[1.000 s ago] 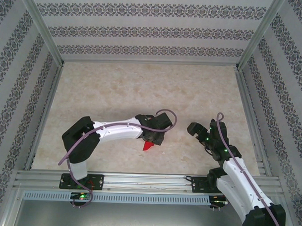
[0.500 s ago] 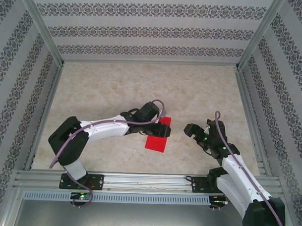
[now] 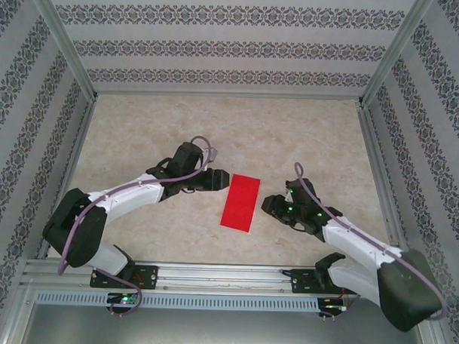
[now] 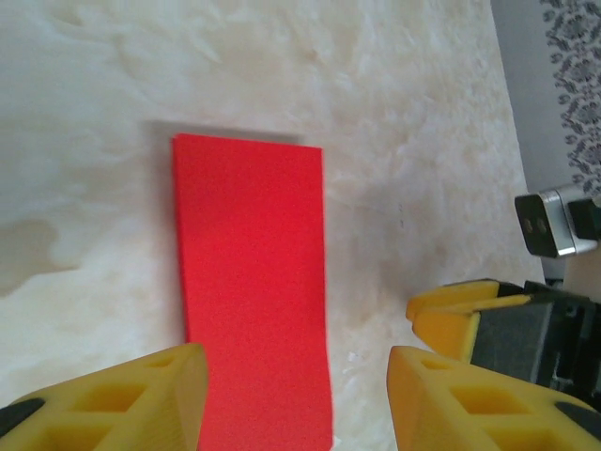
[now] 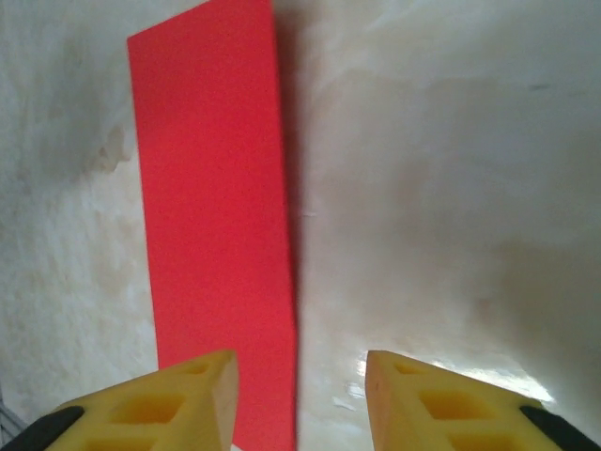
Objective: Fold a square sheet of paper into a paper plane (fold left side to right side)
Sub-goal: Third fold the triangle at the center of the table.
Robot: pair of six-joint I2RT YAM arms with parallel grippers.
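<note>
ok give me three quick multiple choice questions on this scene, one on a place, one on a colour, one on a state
1. Where is the sheet of paper?
A) on the table, between the left gripper and the right gripper
B) against the far wall
C) clamped in a gripper

2. What colour is it?
A) blue
B) red
C) white

3. What shape is it in?
A) crumpled ball
B) pointed dart
C) flat narrow rectangle

Answers:
1 A, it lies flat between the two open grippers, held by neither.
2 B, it is bright red in every view.
3 C, it has four straight edges and is longer than it is wide.
</note>
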